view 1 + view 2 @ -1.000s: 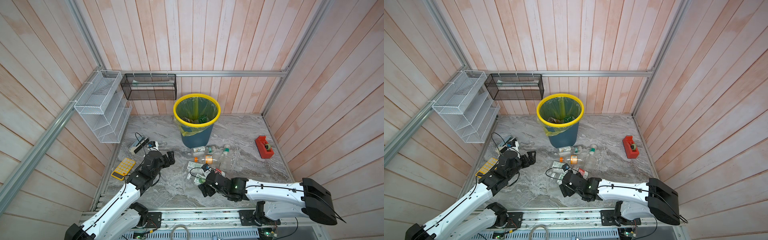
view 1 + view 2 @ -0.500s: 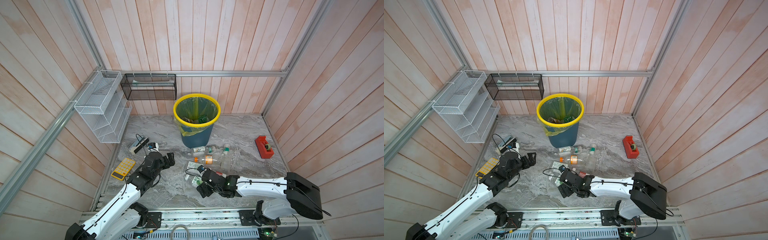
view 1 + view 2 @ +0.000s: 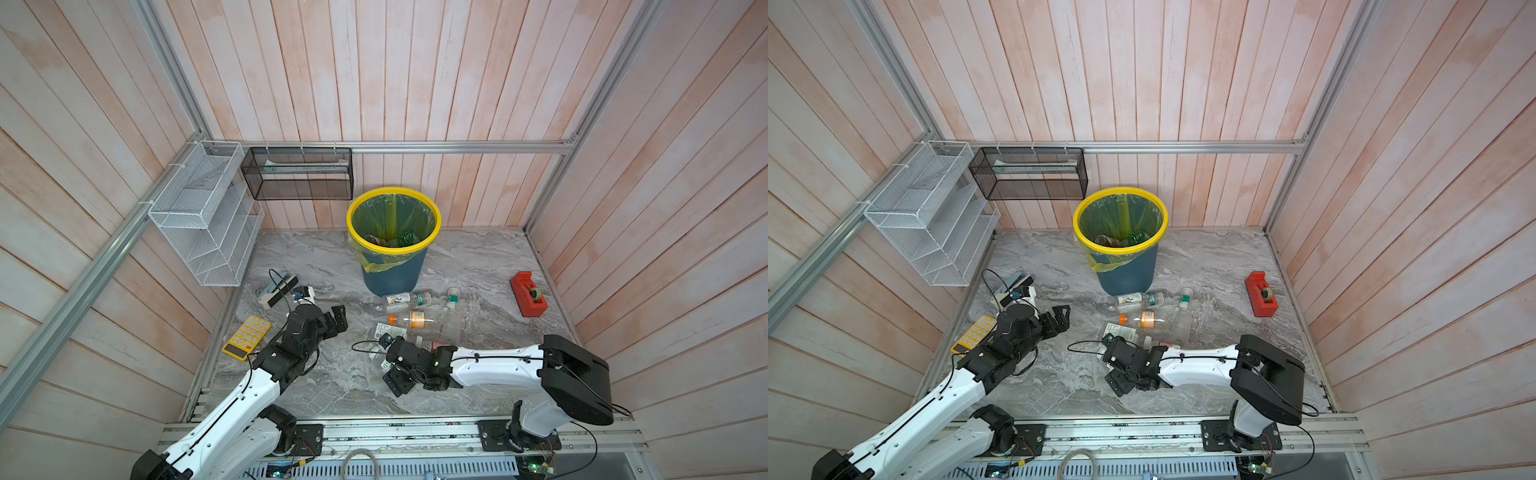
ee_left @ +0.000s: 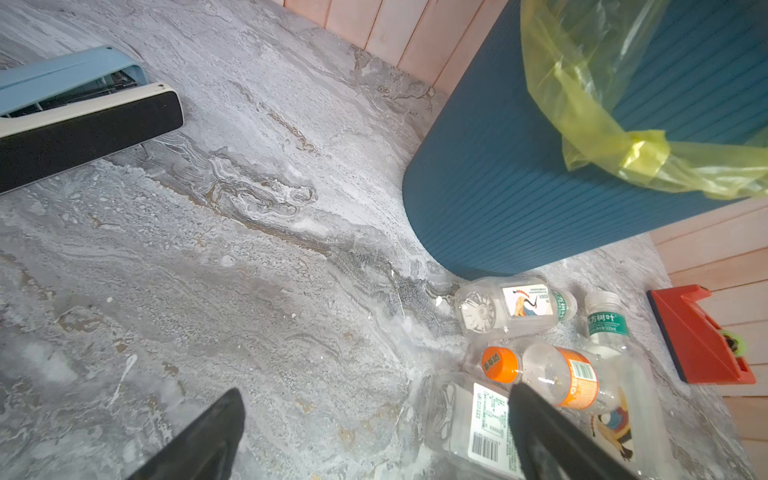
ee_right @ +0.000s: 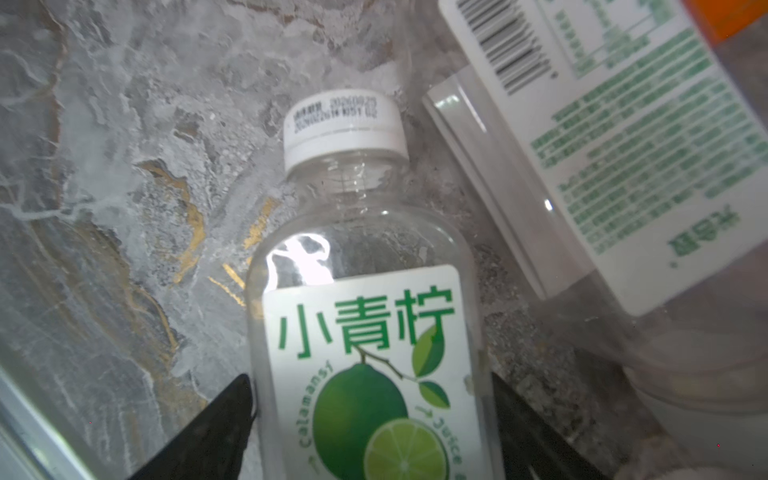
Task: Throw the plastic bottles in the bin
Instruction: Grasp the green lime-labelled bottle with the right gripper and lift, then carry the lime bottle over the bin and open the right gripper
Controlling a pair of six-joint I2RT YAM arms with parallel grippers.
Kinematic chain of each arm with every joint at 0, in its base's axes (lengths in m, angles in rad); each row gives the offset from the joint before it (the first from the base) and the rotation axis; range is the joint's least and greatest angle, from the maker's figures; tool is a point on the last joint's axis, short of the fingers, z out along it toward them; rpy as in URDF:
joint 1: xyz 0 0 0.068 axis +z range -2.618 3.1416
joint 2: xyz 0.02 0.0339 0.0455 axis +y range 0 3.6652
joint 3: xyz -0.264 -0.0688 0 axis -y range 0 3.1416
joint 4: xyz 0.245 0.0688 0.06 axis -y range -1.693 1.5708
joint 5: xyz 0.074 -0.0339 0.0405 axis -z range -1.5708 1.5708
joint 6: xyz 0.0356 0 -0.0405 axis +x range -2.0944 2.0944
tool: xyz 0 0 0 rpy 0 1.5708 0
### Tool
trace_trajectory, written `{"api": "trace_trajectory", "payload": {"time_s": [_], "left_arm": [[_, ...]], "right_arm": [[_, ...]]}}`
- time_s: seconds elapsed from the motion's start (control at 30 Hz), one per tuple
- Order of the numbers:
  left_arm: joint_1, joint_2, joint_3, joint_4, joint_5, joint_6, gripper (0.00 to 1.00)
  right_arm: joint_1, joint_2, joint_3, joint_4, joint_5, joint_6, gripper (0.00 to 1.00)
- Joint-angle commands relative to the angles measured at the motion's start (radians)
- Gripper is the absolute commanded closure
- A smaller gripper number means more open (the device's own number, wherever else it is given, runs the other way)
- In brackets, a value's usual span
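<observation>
The bin [image 3: 395,274] [image 3: 1125,278], dark teal with a yellow rim and a yellow-green liner, stands at the back with bottles inside. Several plastic bottles lie in front of it: a bird-label one [image 3: 401,300] [image 4: 515,305], an orange-capped one [image 3: 415,320] [image 4: 557,374], a green-banded one [image 3: 452,299] and a white-label one [image 4: 482,424]. My right gripper [image 3: 384,363] [image 3: 1106,359] [image 5: 372,386] is open and straddles a clear lime-label bottle [image 5: 365,332] lying on the table; one finger touches it. My left gripper [image 3: 341,319] [image 3: 1061,318] [image 4: 374,399] hangs open and empty, left of the bottles.
A red tape dispenser [image 3: 528,295] sits at the right. A yellow calculator [image 3: 247,343] and a stapler-like tool [image 3: 276,289] lie at the left. On the walls hang a white wire rack [image 3: 203,216] and a black mesh basket [image 3: 297,174].
My right gripper has slid left over the lime-label bottle, and its jaws have narrowed round it. The left arm has hardly moved.
</observation>
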Motion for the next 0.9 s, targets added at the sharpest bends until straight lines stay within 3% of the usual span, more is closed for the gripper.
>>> {"api": "trace_trajectory", "payload": {"time_s": [0.0,0.17,0.27,0.37,0.47,0.7,0.8,0.87], "left_arm": [[0.012,-0.022,-0.019,-0.026,0.001,0.012,0.0],[0.031,-0.032,-0.029,-0.032,0.007,0.012,0.0],[0.038,-0.041,-0.033,-0.034,0.009,0.012,0.0],[0.042,-0.05,-0.038,-0.036,0.009,0.01,0.0],[0.042,-0.064,-0.045,-0.038,-0.002,0.012,0.0],[0.041,-0.11,-0.063,-0.021,-0.029,0.02,0.0],[0.041,-0.113,-0.058,-0.02,-0.026,0.032,0.0],[0.041,-0.11,-0.058,-0.012,-0.012,0.041,0.0]], "right_arm": [[0.005,0.019,0.029,-0.058,-0.004,-0.029,0.18],[0.007,0.002,0.035,-0.045,-0.002,-0.041,0.38],[0.01,-0.042,0.028,-0.014,0.0,-0.044,0.41],[0.01,-0.144,-0.003,0.039,0.023,-0.053,0.51],[0.014,-0.294,-0.054,0.106,0.052,-0.071,0.52],[0.044,-0.704,-0.151,0.277,0.311,-0.158,0.55],[0.044,-0.84,-0.178,0.394,0.453,-0.256,0.57],[0.036,-0.888,-0.175,0.499,0.484,-0.365,0.55]]}}
